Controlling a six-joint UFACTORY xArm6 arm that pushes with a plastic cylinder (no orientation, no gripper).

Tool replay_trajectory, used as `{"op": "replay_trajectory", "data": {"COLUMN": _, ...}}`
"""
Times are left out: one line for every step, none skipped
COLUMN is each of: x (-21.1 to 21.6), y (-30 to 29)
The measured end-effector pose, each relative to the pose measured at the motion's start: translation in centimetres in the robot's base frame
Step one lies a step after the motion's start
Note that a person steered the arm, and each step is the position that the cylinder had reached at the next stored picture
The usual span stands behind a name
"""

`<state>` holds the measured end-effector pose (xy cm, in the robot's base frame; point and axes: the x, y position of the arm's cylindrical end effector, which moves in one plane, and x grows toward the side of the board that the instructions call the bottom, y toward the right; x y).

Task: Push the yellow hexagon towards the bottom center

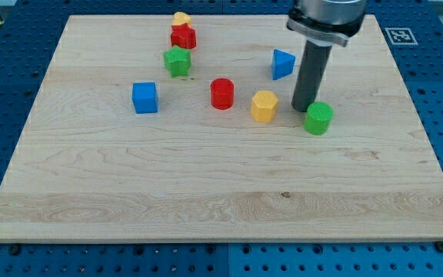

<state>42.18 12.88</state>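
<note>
The yellow hexagon (264, 106) sits a little right of the board's middle, in its upper half. My tip (304, 108) rests on the board to the hexagon's right, with a small gap between them. A green cylinder (318, 118) lies just right of and below the tip, almost touching it. The rod rises from the tip towards the view's top.
A red cylinder (221, 93) lies left of the hexagon. A blue triangle (282, 64) is above it. A blue cube (144, 98), a green star (177, 61), a red star (183, 36) and a yellow block (181, 18) lie at upper left. The wooden board (221, 200) sits on a blue perforated table.
</note>
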Motion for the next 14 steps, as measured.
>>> {"op": "replay_trajectory", "data": {"x": -0.4, "y": 0.3}}
{"op": "replay_trajectory", "data": {"x": -0.7, "y": -1.2}}
{"op": "replay_trajectory", "data": {"x": -1.9, "y": -3.9}}
{"op": "replay_trajectory", "data": {"x": -2.0, "y": -4.0}}
{"op": "replay_trajectory", "data": {"x": -2.0, "y": -5.5}}
{"op": "replay_trajectory", "data": {"x": -2.0, "y": -6.1}}
{"op": "replay_trajectory", "data": {"x": -1.4, "y": -6.4}}
{"op": "replay_trajectory", "data": {"x": -0.4, "y": -7.2}}
{"op": "replay_trajectory", "data": {"x": 0.0, "y": -8.9}}
{"op": "replay_trajectory", "data": {"x": 0.8, "y": -10.3}}
{"op": "replay_trajectory", "data": {"x": 2.0, "y": -11.5}}
{"op": "replay_trajectory", "data": {"x": 3.1, "y": -11.8}}
{"op": "replay_trajectory", "data": {"x": 4.6, "y": -11.8}}
{"op": "replay_trajectory", "data": {"x": 5.9, "y": -11.8}}
